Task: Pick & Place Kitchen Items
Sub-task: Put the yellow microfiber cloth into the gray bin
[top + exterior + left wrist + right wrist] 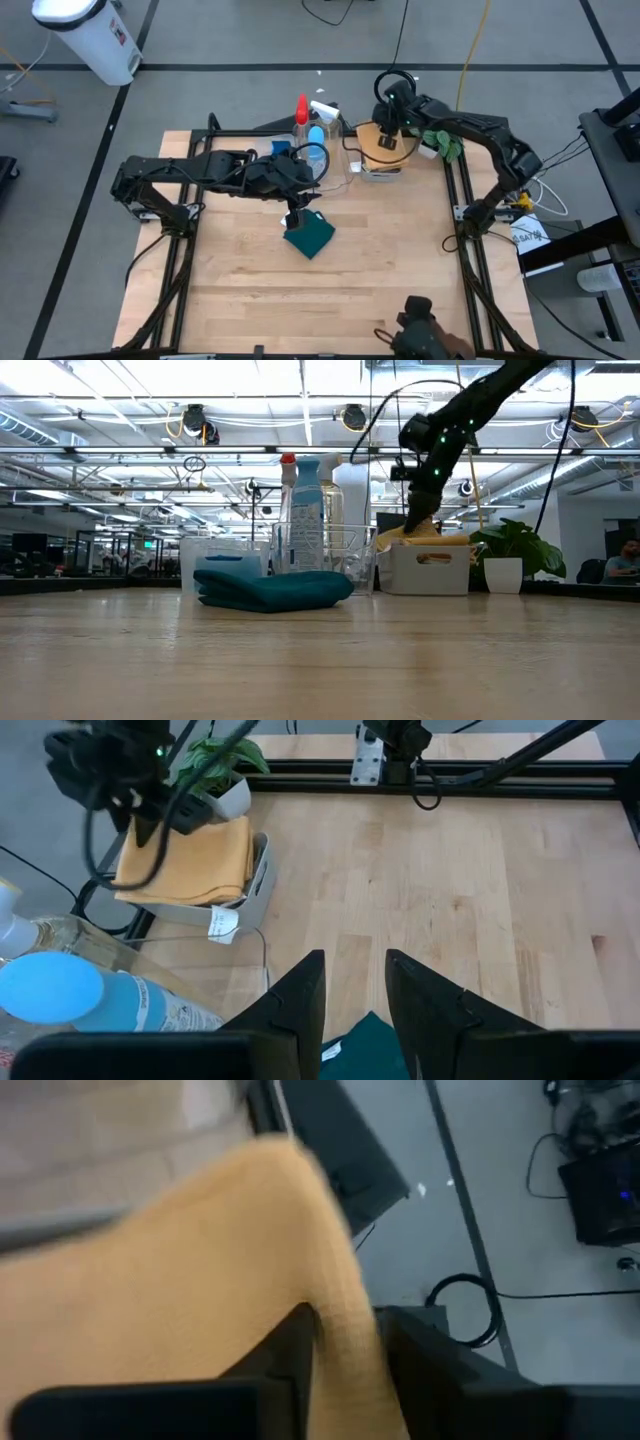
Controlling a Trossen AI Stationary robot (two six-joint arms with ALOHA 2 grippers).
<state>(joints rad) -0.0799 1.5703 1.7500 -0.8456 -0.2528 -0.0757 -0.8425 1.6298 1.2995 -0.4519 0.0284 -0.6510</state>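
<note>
So the right gripper [388,133] is down at the far right of the table, right on top of the folded orange cloth [382,146]. From its own wrist camera the fingers [290,1360] sit a little apart with a fold of the cloth's edge running between them; can't really tell if they're pinching it or just loose around it. The cloth looks soft, yellowish orange, folded flat, and it lies on top of the small white bin [432,568], sticking out over the rim. The green plant [512,544] in its white pot is just to the right of that bin.

The left gripper [293,214] hangs over the middle of the table, fingers [300,1005] slightly parted with nothing between them, high above the dark-green cloth [310,234]. That one is folded into a thick, neat pad, more teal than green, lying flat on the wood.

Behind it, the clear bin [330,555] holds the spray bottles [306,510], one red top and one blue, standing upright.
</note>
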